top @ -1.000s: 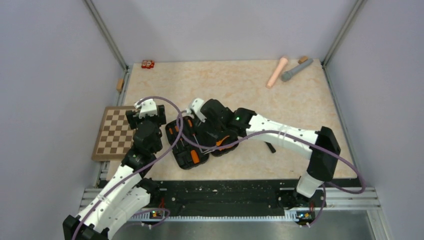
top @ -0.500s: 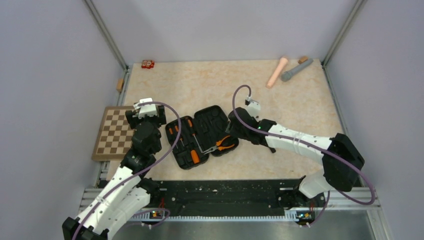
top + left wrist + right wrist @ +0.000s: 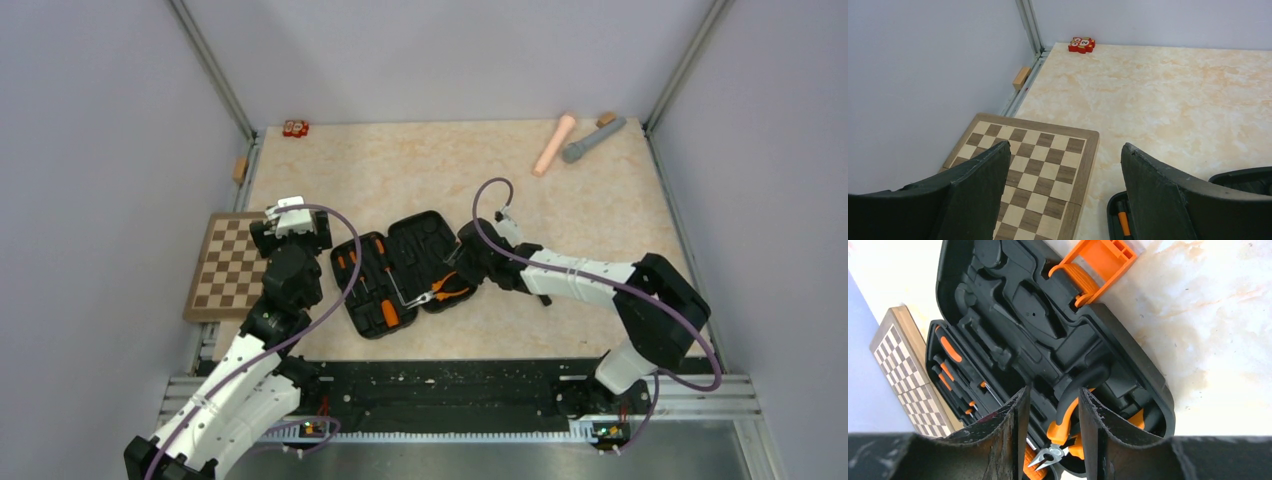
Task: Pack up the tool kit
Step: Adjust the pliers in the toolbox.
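Black moulded case (image 3: pixel 415 240) lies open on the marbled desk (image 3: pixel 450 170), far half roomy. Left gripper (image 3: pixel 1065 146) gapes empty. Right gripper's (image 3: pixel 1054 390) narrowed jaws frame the pliers (image 3: pixel 1058 430); grip unclear.

Left arm (image 3: pixel 245 355): extends forward from base, leaning slightly right; wrist tilted forward and down.
Left gripper (image 3: pixel 1065 146): jaws wide apart; both dark fingers (image 3: pixel 978 185) in wrist view.
Right arm (image 3: pixel 585 280): elbow folded at right side; forearm stretched leftward, low.
Right gripper (image 3: pixel 1053 392): pointed down; jaws part-way apart, narrow gap between fingers.
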Tool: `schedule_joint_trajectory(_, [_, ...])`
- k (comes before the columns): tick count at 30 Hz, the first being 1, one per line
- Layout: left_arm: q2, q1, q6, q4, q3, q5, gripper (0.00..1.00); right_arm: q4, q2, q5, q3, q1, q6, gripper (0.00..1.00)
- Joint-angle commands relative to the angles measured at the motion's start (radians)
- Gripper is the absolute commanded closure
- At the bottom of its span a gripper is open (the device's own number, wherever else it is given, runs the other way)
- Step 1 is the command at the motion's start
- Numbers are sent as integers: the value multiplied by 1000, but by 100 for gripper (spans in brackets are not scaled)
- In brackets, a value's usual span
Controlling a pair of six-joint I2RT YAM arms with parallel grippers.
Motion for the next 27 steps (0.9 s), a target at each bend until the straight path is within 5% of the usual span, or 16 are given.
schedule_joint_trajectory(1, [-16, 3, -7, 40, -8, 9, 15, 19, 23, -50, 9, -7, 53, 60])
schedule_joint_trajectory(17, [-18, 3, -7, 40, -12, 18, 15, -37, 104, -55, 57, -7, 34, 63])
schedule_joint_trajectory(27, [-19, 4, -3, 44, -14, 20, 15, 37, -6, -75, 32, -7, 35, 100])
